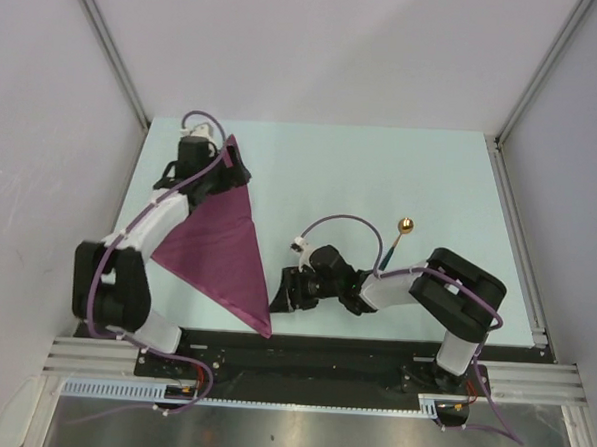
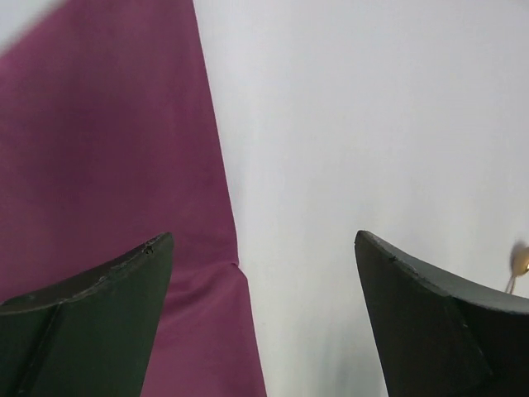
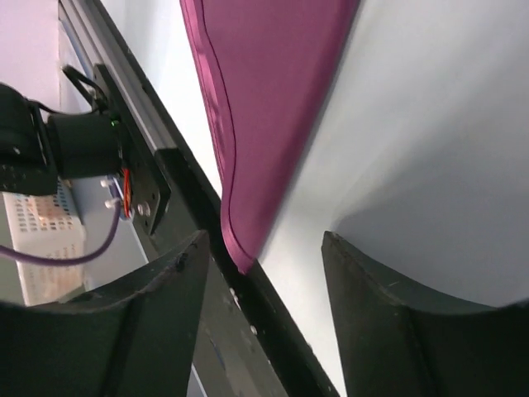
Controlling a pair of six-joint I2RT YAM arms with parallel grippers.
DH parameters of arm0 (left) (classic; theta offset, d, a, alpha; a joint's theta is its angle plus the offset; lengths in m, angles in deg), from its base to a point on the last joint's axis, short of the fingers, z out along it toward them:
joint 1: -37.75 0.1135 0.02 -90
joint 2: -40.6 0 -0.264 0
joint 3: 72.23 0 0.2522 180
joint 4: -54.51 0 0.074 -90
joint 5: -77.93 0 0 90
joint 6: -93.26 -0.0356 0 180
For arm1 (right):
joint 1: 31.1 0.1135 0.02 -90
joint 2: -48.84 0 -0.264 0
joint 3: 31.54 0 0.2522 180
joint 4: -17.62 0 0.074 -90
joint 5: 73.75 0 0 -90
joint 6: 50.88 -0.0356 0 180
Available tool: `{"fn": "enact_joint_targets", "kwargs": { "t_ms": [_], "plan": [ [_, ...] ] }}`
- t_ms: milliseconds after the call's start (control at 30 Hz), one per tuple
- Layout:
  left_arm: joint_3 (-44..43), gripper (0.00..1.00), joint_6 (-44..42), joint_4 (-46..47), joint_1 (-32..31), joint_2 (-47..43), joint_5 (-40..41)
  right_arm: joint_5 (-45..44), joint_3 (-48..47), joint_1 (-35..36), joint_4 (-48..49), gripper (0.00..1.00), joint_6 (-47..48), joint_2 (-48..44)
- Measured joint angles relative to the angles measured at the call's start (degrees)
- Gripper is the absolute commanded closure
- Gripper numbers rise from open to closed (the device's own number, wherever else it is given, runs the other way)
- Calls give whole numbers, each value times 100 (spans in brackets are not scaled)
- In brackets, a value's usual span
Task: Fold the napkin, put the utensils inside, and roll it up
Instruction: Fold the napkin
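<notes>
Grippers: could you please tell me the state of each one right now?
Left gripper: open, holding nothing.
Right gripper: open around the corner of the napkin, not clamped.

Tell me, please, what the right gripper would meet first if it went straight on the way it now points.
Probably the napkin: its near pointed corner lies just ahead of the right gripper, in line with the gap between its fingers, though depth is unclear.

Robot lab test cell: white panel walls [image 1: 31,169], aluminium profile frame [image 1: 108,43], pale tabletop [image 1: 381,178], metal mounting rail [image 1: 531,376].
</notes>
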Motion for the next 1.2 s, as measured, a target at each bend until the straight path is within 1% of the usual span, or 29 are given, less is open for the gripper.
{"fn": "enact_joint_targets", "kwargs": {
  "t_ms": [133, 233, 333, 400, 433, 567, 600, 633, 667, 700, 733, 767, 800, 867, 900, 1200],
  "plan": [
    [-131, 5, 96, 96, -186, 984, -247, 76, -249, -2, 140, 50, -122, 326],
    [-444, 5, 162, 94, -192, 1694, -328, 179, -448, -7, 170, 52, -170, 573],
    [-688, 4, 254, 149, -166, 2149, -328, 267, -575, -15, 155, 53, -190, 697],
    [-750, 4, 313, 232, -151, 2302, -332, 341, -662, -31, 118, 54, -205, 776],
    [-780, 4, 365, 289, -133, 2371, -343, 387, -719, -39, 116, 57, -214, 828],
    [-1025, 7, 481, 417, -46, 2717, -391, 592, -1001, -39, 4, 64, -251, 1082],
    [-1088, 8, 503, 439, -24, 2800, -396, 625, -1056, -42, -35, 67, -262, 1126],
    [-1167, 12, 514, 457, 2, 2905, -400, 658, -1117, -46, -81, 68, -271, 1176],
    [-1231, 12, 531, 461, 26, 2999, -402, 697, -1174, -50, -138, 69, -273, 1220],
    [-1287, 14, 546, 455, 44, 3080, -404, 741, -1213, -57, -186, 75, -282, 1255],
    [-1342, 21, 544, 452, 61, 3158, -407, 774, -1252, -61, -238, 78, -291, 1274],
    [-1388, 23, 546, 452, 72, 3206, -404, 782, -1274, -66, -306, 80, -280, 1281],
    [-1443, 24, 544, 448, 81, 3235, -404, 789, -1281, -66, -378, 84, -278, 1281],
    [-1545, 25, 549, 446, 96, 3300, -365, 833, -1285, -70, -503, 85, -286, 1281],
    [-1587, 25, 544, 435, 96, 3338, -354, 852, -1296, -70, -577, 89, -293, 1281],
    [-1738, 26, 544, 409, 109, 3486, -310, 1084, -1340, -39, -907, 90, -297, 1281]
  ]
}}
